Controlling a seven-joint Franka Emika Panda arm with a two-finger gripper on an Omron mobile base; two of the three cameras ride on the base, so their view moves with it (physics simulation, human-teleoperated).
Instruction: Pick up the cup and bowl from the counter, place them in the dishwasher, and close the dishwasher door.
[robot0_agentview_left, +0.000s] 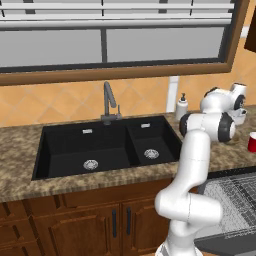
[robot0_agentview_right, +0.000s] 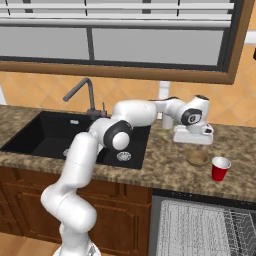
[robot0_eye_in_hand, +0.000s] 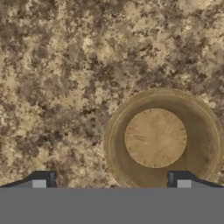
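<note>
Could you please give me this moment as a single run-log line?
phase: approach bowl | gripper: open, above bowl, no contact | cup: upright on counter, right of bowl | dishwasher: open, rack out

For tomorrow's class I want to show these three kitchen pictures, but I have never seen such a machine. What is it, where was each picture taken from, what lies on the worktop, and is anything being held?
The white jointed thing is a robot arm ending in a two-fingered pincer. Two pictures come from cameras behind the arm, one on its left and one on its right. The third looks straight down from the hand itself.

On the speckled counter lie a shallow tan bowl and a red cup; a white soap bottle stands to the right of the black sink. Below, the dishwasher stands open, showing its wire rack.

Nothing is held: the pincer is open and hangs above the bowl, its fingertips spread wide.
</note>
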